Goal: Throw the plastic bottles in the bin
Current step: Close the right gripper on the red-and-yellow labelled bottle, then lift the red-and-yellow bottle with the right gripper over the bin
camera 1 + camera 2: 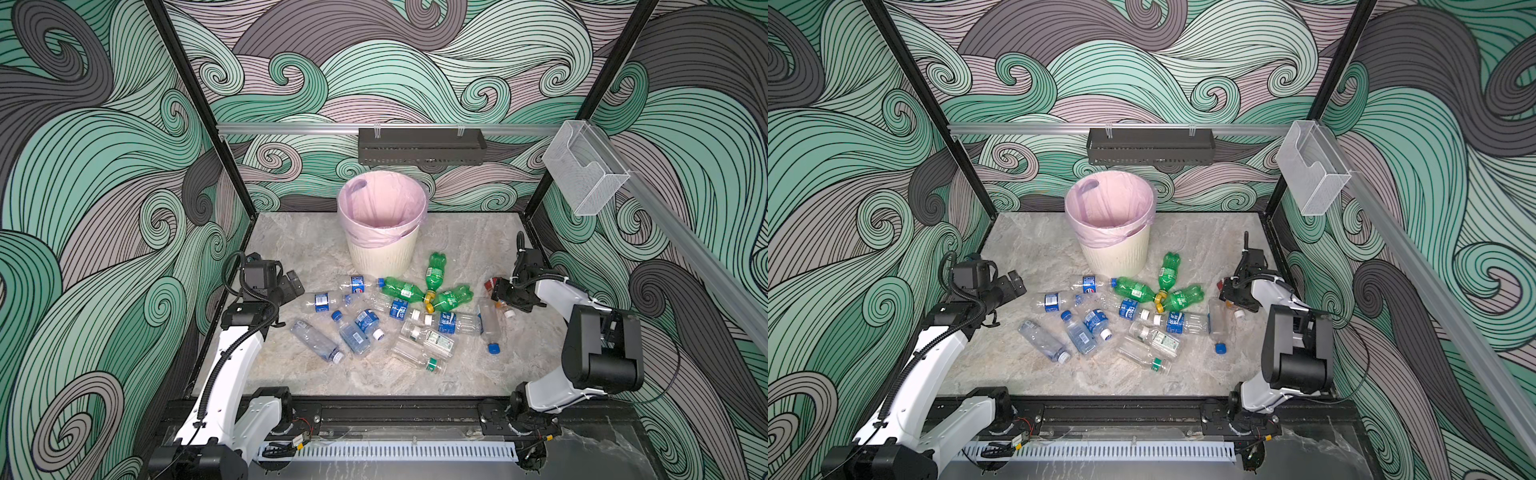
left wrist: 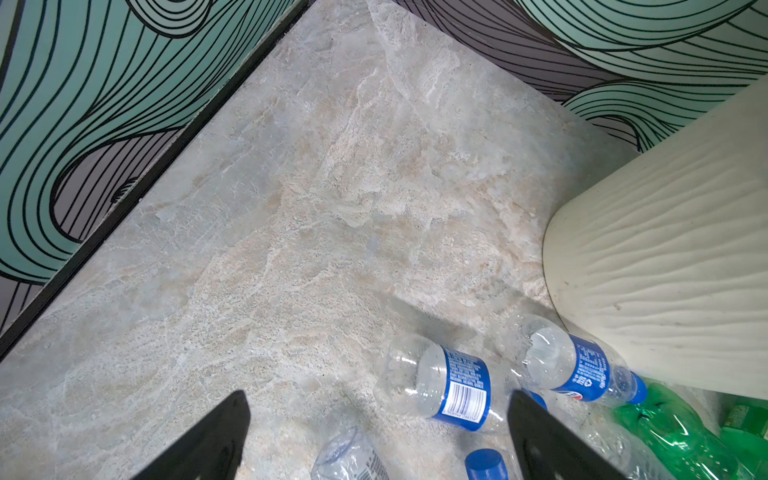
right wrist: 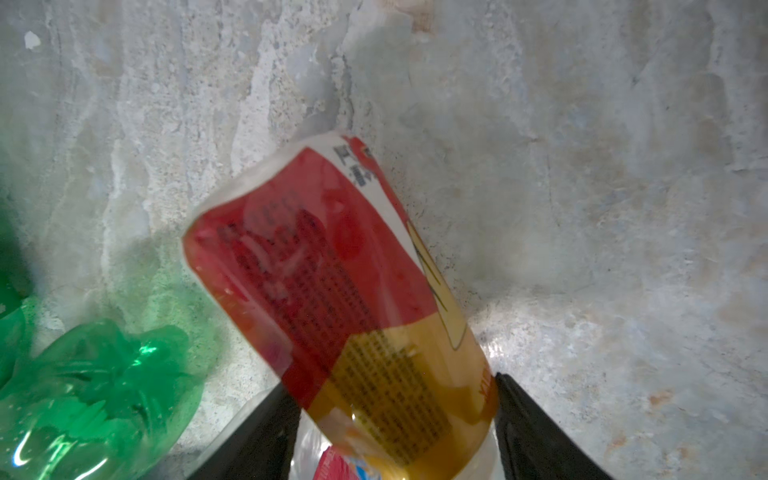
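The right gripper (image 3: 392, 382) sits low at the right edge of the pile, its jaws around a red-labelled bottle (image 3: 332, 270) near one end, a finger beside each flank; how firmly it bites, if at all, cannot be judged. The left gripper (image 2: 378, 397) hangs spread wide over the left of the pile, holding nothing. The rest of the plastic bottles (image 1: 357, 328) lie scattered on the counter (image 1: 374, 378) in front of the bin (image 1: 380, 259), which stands at the back; no bottle shows inside it, so the task looks barely begun.

The main risk is the hold itself; an empty thin-walled bottle probably buckles under pressure and can squirt out of the jaws. With the jaws near one end, the long body may pivot and droop on the lift; a drooping bottle could clip the green bottle (image 3: 95, 386) just beside it, or catch the bin's tall rim and the loose bag there; a release short of the opening would drop it back on the counter.
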Motion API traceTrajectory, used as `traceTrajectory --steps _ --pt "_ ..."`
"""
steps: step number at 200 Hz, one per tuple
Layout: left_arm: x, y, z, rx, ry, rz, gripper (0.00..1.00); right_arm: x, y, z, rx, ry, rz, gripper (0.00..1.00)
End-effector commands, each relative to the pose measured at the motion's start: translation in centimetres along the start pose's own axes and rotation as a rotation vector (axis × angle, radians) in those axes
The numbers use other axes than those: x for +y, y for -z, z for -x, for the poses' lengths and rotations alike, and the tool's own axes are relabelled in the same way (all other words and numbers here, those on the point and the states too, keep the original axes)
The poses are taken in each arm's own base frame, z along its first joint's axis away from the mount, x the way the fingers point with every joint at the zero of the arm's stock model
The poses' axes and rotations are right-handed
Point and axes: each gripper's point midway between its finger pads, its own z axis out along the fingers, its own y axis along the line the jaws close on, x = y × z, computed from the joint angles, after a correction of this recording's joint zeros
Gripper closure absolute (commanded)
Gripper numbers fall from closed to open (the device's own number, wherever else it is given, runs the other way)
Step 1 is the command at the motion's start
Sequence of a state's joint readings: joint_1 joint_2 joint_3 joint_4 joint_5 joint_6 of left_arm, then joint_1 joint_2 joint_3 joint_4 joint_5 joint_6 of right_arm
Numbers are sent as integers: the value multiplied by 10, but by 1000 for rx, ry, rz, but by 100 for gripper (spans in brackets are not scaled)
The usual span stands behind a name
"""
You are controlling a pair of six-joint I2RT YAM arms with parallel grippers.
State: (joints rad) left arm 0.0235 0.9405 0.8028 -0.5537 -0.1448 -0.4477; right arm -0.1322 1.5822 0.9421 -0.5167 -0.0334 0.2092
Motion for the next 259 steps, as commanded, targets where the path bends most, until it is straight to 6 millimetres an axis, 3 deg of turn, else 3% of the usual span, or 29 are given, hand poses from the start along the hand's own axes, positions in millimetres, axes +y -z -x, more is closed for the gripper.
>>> traceTrajectory --steps 1,147,190,228,259 --pt "-1 2 -3 8 20 -8 1 -1 -1 12 -12 13 -18 29" --pt "10 -7 -26 64 52 31 1 4 -26 44 20 60 -30 26" --pt "10 -7 -26 64 62 30 1 9 -29 50 22 68 -6 42" --pt "14 -8 -30 77 60 49 1 8 -27 49 18 74 -7 49" --pt "15 -11 -33 89 63 57 1 10 -11 52 -18 78 2 50"
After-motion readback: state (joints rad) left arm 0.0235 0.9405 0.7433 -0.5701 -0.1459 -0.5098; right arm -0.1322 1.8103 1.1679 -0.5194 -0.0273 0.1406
